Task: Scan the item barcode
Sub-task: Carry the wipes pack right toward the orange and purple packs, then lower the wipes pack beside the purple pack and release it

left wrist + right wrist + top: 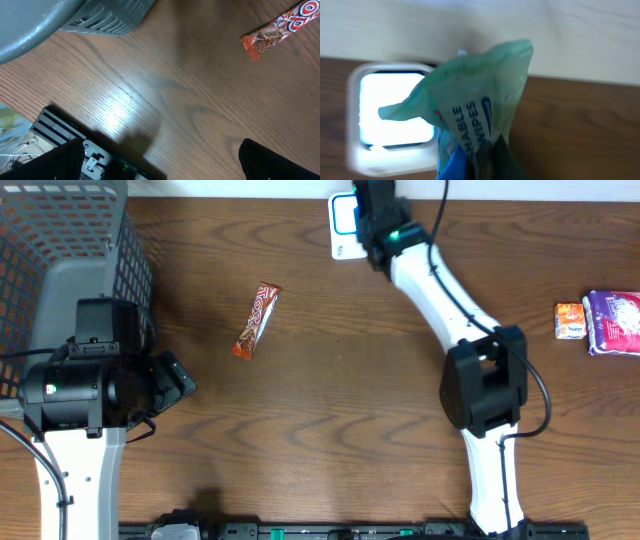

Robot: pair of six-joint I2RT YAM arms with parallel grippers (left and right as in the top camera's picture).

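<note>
the right tool (490, 159) was clenched on the lower end of a green wipes packet (480, 90), whose crumpled top pointed up in the middle of the right wrist view, with part of the printed word "wipes" readable on its face. the packet sat in front of the right edge of a white scanner (357, 150) with a brightly lit window, which filled the left half of that view; whether packet and scanner touched could not be told. in the overhead view the scanner (340, 225) lay at the top centre of the frame, at the far edge of the wooden counter (340, 400), with the right arm stretched up to it from the lower right. the left tool (160, 147) hung released, its two dark fingers wide apart at the bottom corners of the left wrist view, grasping nothing. a grey mesh basket (60, 250) filled the upper left of the overhead frame. a red and orange candy bar (257, 321) lay alone left of centre. an orange packet (570, 320) and a purple package (615, 322) lay just beside each other at the right edge.
</note>
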